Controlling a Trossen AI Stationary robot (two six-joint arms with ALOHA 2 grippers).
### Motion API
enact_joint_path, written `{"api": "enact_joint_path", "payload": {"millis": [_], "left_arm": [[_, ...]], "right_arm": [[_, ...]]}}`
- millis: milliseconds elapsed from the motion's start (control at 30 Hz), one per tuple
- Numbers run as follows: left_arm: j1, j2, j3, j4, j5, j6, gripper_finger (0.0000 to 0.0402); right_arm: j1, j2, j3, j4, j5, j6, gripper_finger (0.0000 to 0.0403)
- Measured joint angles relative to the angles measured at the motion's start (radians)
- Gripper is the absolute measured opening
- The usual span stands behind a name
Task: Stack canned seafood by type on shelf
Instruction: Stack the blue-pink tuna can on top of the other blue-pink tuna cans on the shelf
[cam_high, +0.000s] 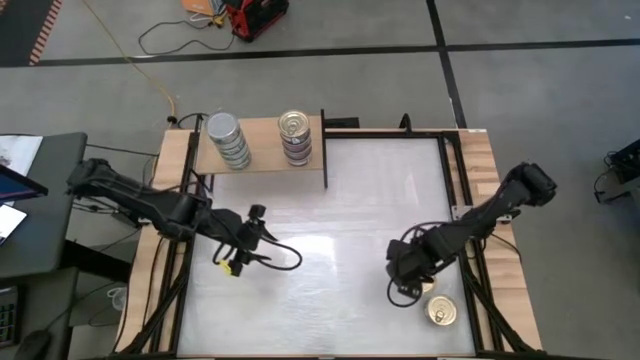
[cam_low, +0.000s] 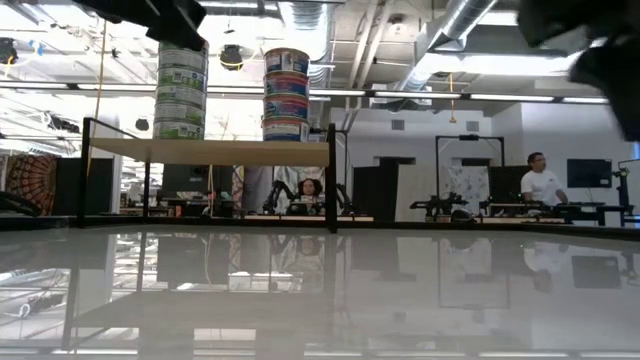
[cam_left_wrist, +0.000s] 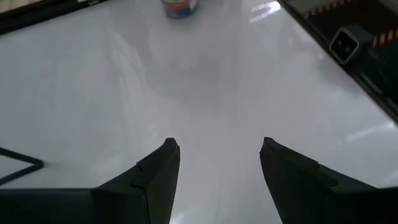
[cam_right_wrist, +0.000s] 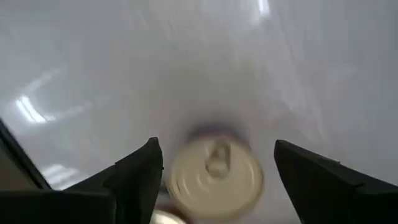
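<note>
The right gripper (cam_right_wrist: 214, 165) hangs low over the near right part of the white surface (cam_high: 340, 220), its two dark fingers (cam_right_wrist: 134, 177) spread wide and released, straddling but not touching a gold-lidded tin (cam_right_wrist: 214, 177) with a pull tab that stands upright on the surface between them; in the overhead view a second such tin (cam_high: 441, 311) lies just beside the gripper (cam_high: 403, 292), toward the surface's near right corner. The left gripper (cam_left_wrist: 217, 168) hovers over the left middle of the surface, its fingers (cam_left_wrist: 158, 171) likewise parted and empty, with bare white surface between them; one of the two tins (cam_left_wrist: 180, 6) shows far ahead of it. Farther out, at the far left of the surface, stands the shelf (cam_high: 262, 155), a light wooden board with a thin dark upright panel (cam_high: 324, 150) at its right end. It carries two upright stacks of canned seafood, set apart from one another: a stack with a plain silver-grey top (cam_high: 228, 140) toward the left, bearing green-and-white labels in the level view (cam_low: 181, 92), and a stack with a gold pull-tab top (cam_high: 295, 136) near the panel, bearing blue-and-white labels (cam_low: 286, 95).
</note>
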Motion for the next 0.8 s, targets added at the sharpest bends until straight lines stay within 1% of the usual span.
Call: {"api": "enact_joint_path", "payload": {"millis": [100,267,400,533,667,800], "left_arm": [[-0.014,0.003,-0.033,0.071,-0.016,-0.041,0.0215],[-0.064,0.004,-0.037,0.085,-0.066,-0.098,0.0215],[-0.152,0.004,-0.037,0.145,-0.119,-0.113,0.0215],[-0.227,0.005,-0.037,0.192,-0.207,-0.11,0.0215],[-0.275,0.006,-0.037,0.225,-0.259,-0.141,0.0215],[-0.297,0.006,-0.037,0.286,-0.266,-0.137,0.0215]], "right_arm": [[0.025,0.02,0.0,-0.061,-0.055,0.056,0.0319],[0.05,0.06,-0.055,-0.06,-0.162,0.12,0.031],[0.065,0.114,-0.08,-0.063,-0.186,0.116,0.0307],[0.052,0.177,-0.077,-0.019,-0.192,0.045,0.0305],[0.015,0.221,-0.071,0.029,-0.198,-0.025,0.0305],[-0.038,0.243,-0.023,0.063,-0.118,-0.092,0.0305]]}}
